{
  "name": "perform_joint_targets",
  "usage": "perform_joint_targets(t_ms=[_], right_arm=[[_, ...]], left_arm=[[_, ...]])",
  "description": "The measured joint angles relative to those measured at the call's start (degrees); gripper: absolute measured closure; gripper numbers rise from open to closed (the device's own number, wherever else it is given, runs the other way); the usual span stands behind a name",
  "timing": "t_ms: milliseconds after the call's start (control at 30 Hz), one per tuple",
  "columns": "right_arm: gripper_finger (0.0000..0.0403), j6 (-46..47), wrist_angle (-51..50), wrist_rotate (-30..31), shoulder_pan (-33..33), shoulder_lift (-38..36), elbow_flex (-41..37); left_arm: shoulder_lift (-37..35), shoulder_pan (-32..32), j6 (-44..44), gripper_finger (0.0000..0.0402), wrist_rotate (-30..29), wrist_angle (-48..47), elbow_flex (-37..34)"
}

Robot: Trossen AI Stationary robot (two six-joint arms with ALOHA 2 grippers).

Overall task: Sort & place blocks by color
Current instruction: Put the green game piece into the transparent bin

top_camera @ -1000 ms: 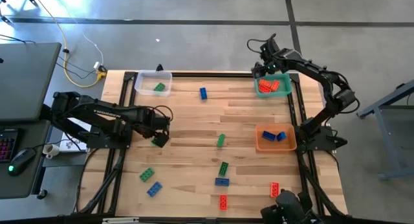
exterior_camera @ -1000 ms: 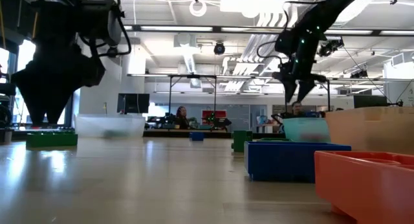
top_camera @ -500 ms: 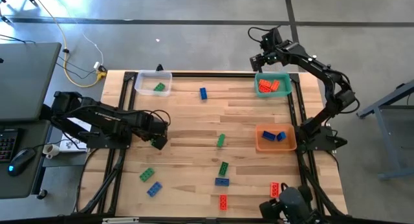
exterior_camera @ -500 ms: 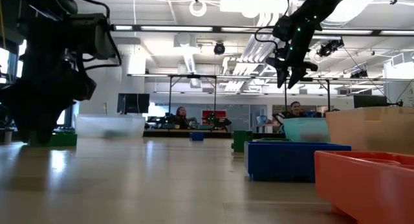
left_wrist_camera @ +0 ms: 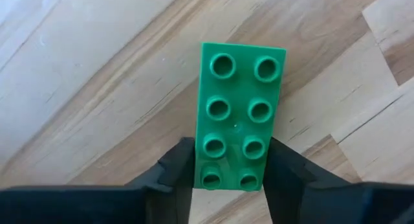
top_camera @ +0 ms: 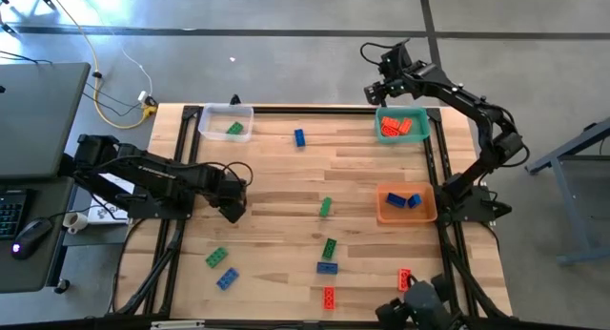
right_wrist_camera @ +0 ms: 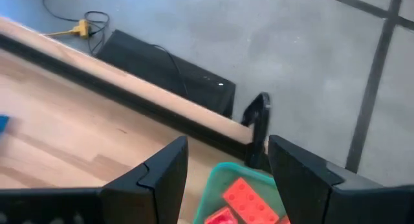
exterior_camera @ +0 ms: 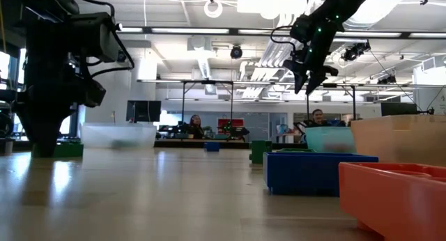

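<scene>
A green block (left_wrist_camera: 236,114) lies flat on the wooden table, studs up, left of the middle. My left gripper (top_camera: 232,208) stands over it and is shut on it, hiding it in the high view. In the low view the gripper (exterior_camera: 43,147) reaches down to the tabletop, with the green block (exterior_camera: 68,149) beside it. My right gripper (top_camera: 376,90) hangs open, holding nothing, above the far left corner of the teal tray (top_camera: 425,126), which holds red blocks (top_camera: 393,128). My left gripper pinches the green block's two long sides between its two fingers, near one end (left_wrist_camera: 212,179). The fingers come from above, pointing down, and lie across the block. The block rests flat on the table, studs up.
The clear tray (top_camera: 214,109) at the far left holds a green block (top_camera: 234,129). The orange tray (top_camera: 381,204) at the right holds blue blocks. Loose blocks lie at the middle and near side: blue (top_camera: 299,137), green (top_camera: 325,207), green (top_camera: 330,247), blue (top_camera: 327,267), red (top_camera: 329,297).
My left gripper has come down to the tabletop over the green block and shut on it; the block has stayed where it was. My right gripper has risen and gone toward the far left, off the teal tray.
</scene>
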Motion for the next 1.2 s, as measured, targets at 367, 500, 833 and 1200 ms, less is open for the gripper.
perform_joint_targets(t_ms=[367,500,833,1200], right_arm=[[0.0204,0.0,4.7,-23.9,6.5,0.0,0.0],[0.0204,-2.5,8.8,-31.8,9.7,0.0,0.0],[0.0204,-1.4,18.4,-38.6,15.7,0.0,0.0],[0.0204,-4.5,30.1,-38.7,21.9,0.0,0.0]], left_arm=[[-3.1,0.2,5.0,0.0290,0.5,6.2,3.6],[-4.5,2.1,6.8,0.0290,4.4,14.4,5.5],[-4.8,10.0,10.8,0.0290,16.7,24.5,9.0],[-4.8,22.3,18.3,0.0290,15.9,27.8,16.3]])
